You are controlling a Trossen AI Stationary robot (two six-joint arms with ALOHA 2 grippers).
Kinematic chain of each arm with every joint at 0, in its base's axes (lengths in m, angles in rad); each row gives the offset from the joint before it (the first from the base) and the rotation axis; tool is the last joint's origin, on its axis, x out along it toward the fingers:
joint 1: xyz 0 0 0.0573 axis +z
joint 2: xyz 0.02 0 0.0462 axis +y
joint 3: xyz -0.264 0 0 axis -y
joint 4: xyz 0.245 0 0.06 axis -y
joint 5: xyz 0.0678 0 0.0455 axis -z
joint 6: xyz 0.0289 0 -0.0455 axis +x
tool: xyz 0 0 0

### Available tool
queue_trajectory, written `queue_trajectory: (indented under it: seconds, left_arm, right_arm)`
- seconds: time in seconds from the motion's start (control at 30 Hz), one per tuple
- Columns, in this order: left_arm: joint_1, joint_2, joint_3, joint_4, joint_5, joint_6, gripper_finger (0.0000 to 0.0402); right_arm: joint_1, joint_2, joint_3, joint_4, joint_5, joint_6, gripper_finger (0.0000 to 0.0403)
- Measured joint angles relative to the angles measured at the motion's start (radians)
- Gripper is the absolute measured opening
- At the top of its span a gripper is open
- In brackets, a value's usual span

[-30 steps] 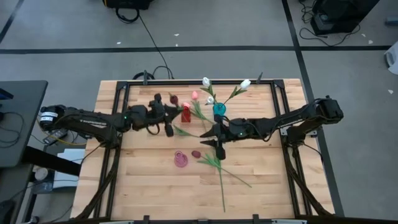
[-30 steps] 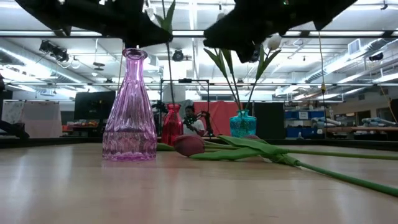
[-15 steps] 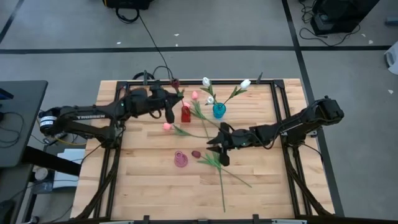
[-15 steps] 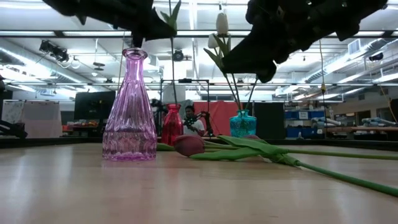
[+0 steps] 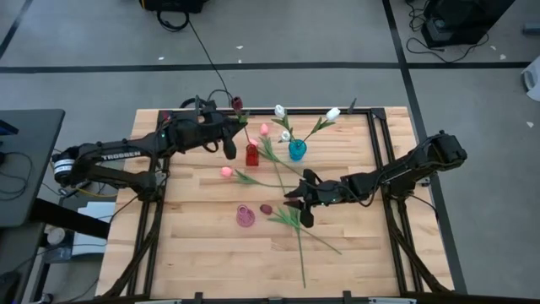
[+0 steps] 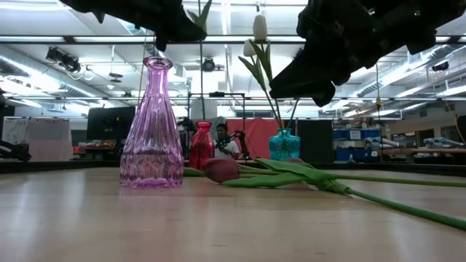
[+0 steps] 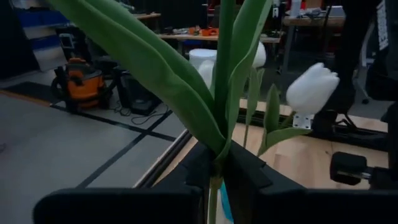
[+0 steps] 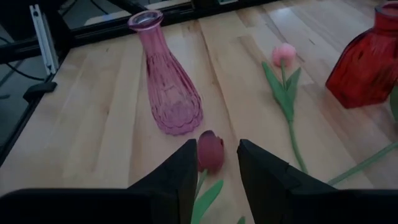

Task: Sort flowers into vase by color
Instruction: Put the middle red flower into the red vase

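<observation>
**Claws at work: left one lifts a maroon tulip, right one hangs over another**

Left claw (image 5: pixel 229 145) sits near the tabletop's (image 5: pixel 186 245) far edge, just left of the red vase (image 5: pixel 251 154), its fingers pinched narrow on the green stem of a held maroon tulip (image 5: pixel 237 103) whose bud reaches past the rail. Bare wood lies open in front of it and along the near half of the tabletop. A pink tulip (image 5: pixel 226 171) lies flat near the red vase, and the pink vase (image 5: pixel 245 216) stands closer to the near side with room all around. Just right of that vase lies a second maroon tulip (image 5: pixel 267 209), its stem trailing toward the near edge. Right claw (image 5: pixel 300 199) hovers over it with fingers apart and nothing between them; in the right wrist view the bud (image 8: pixel 210 151) shows in the gap between the two fingertips. Behind stands the teal vase (image 5: pixel 296 149) holding white tulips (image 5: pixel 333 113).
</observation>
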Motion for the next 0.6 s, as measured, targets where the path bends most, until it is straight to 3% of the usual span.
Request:
queue_trajectory:
  seconds: [0.6]
  left_arm:
    - [0.018, 0.143, -0.002, -0.063, 0.058, -0.068, 0.0042]
  right_arm:
    - [0.018, 0.0, 0.0, -0.007, 0.078, -0.008, 0.0128]
